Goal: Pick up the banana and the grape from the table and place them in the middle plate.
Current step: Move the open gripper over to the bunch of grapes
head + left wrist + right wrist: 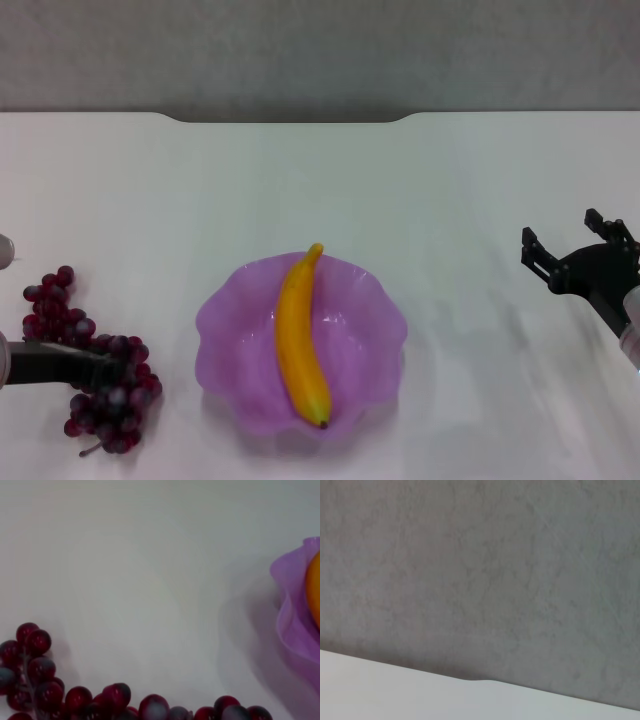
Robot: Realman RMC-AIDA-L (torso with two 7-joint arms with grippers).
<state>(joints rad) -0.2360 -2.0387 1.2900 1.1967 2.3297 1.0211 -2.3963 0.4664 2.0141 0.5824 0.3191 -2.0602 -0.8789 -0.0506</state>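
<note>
The banana (300,340) lies lengthwise in the purple scalloped middle plate (365,330), dark tip toward me. The grape bunch (60,310) lies on the white table (320,190) at the near left. My left gripper (105,370) reaches in from the left edge and sits over the near half of the bunch. The left wrist view shows the grapes (35,665) close up, with the plate's rim (292,605) and a sliver of banana (315,590) beyond. My right gripper (560,228) is open and empty, above the table right of the plate.
The table's far edge has a rounded notch (290,118) in front of a grey wall. The right wrist view shows only that wall and the table edge (395,690).
</note>
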